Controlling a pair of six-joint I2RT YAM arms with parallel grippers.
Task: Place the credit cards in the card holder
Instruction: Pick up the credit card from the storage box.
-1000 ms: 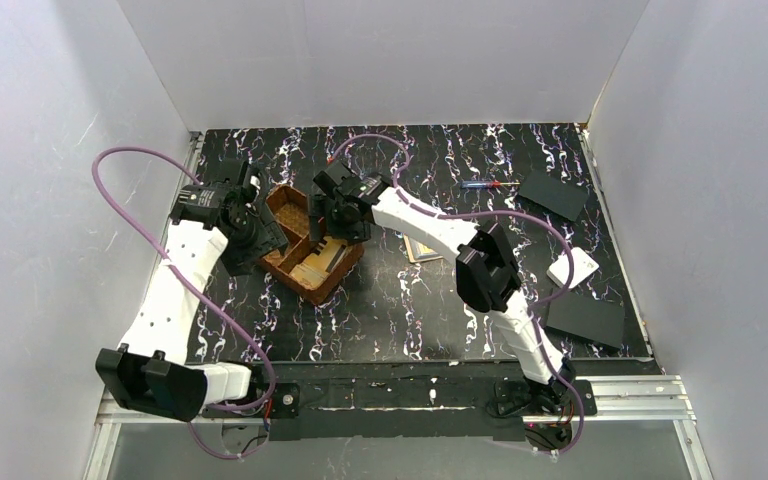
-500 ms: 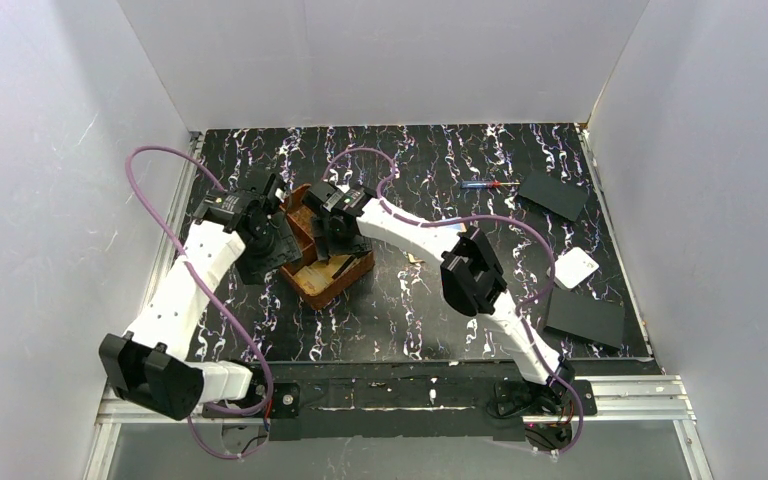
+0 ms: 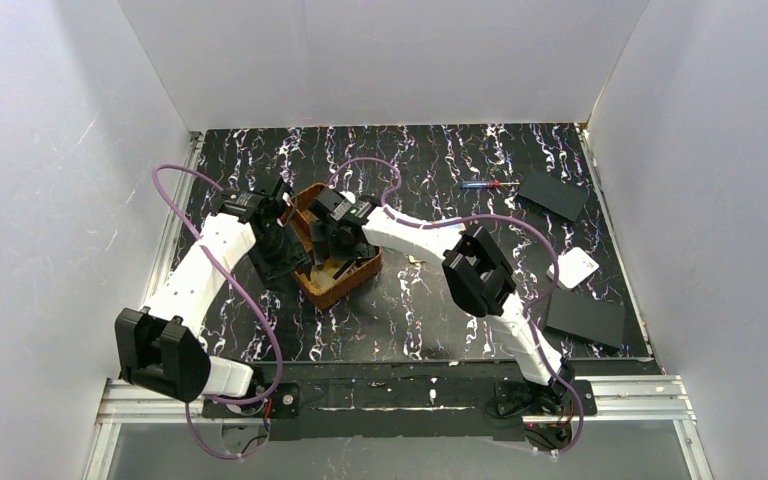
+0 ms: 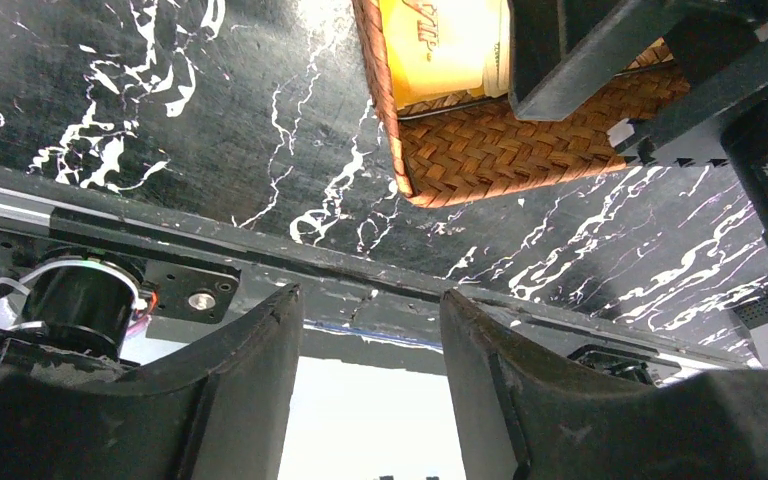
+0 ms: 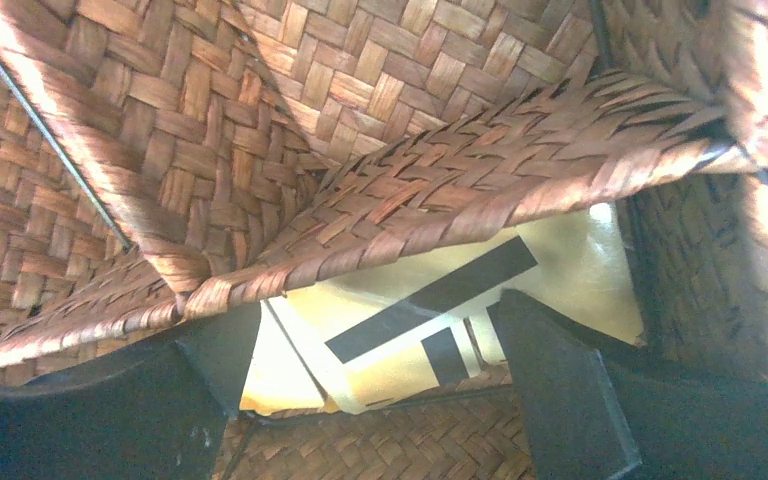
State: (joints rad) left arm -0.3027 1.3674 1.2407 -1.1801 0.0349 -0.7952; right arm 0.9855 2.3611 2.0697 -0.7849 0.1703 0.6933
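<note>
The task looks barely begun. The credit cards point(image 5: 555, 278) lie as a loose gold stack in one compartment of the woven tray point(image 5: 380, 90), at the lower middle of the right wrist view. None is lifted or seated in a slot. The right gripper point(image 5: 380, 400) is down inside that compartment, jaws wide apart on either side of the stack and clamped on nothing. The left gripper point(image 4: 370, 310) hangs just outside the tray's wall over the surface point(image 4: 160, 120), its jaws apart and empty. In the overhead view both arms meet at the tray, left of centre. I cannot pick out the card holder with certainty; a pale sliver just right of the tray, beside the right forearm, may be it. By my reading every card is left to do: grasp one, lift it clear, reach the holder and slide it in
</note>
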